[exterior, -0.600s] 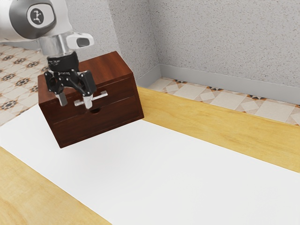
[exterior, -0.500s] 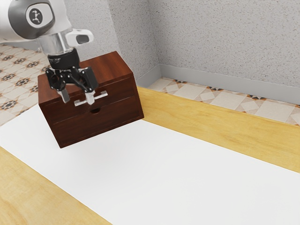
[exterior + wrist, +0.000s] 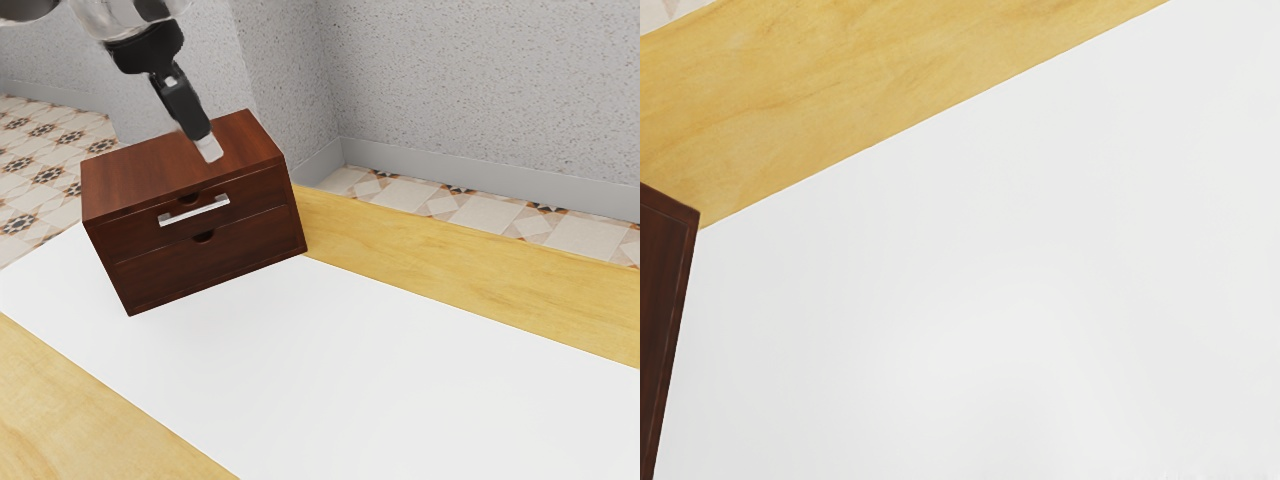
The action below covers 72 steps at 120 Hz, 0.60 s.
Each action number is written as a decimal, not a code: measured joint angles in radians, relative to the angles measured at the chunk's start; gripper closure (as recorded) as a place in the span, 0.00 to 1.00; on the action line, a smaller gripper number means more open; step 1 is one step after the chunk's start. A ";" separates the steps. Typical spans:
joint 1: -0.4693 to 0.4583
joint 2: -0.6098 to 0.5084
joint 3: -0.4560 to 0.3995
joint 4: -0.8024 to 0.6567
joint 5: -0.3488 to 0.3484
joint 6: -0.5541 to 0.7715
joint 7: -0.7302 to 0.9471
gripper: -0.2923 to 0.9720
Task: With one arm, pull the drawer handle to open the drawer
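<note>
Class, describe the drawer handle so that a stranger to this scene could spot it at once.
Find the dark wooden cabinet at the exterior view's left end of the white mat. Across its upper drawer front runs a slim silver bar handle. The drawer below has only a small dark notch, no metal.

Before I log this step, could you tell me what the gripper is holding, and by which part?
Nothing is held: the gripper hangs over the top of the drawer box, apart from the silver handle, which is free.
</note>
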 joint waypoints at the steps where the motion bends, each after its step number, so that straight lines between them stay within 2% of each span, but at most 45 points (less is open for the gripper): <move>1: -0.002 0.002 -0.001 0.000 0.001 0.001 0.010 0.23; 18: 0.020 0.008 -0.004 -0.033 0.098 0.035 0.161 0.23; 30: 0.037 -0.068 0.015 -0.187 0.134 0.127 0.247 0.23; 45: 0.029 -0.122 0.058 -0.322 0.121 0.240 0.320 0.23; 72: 0.057 -0.073 0.090 -0.471 0.079 0.456 0.384 0.23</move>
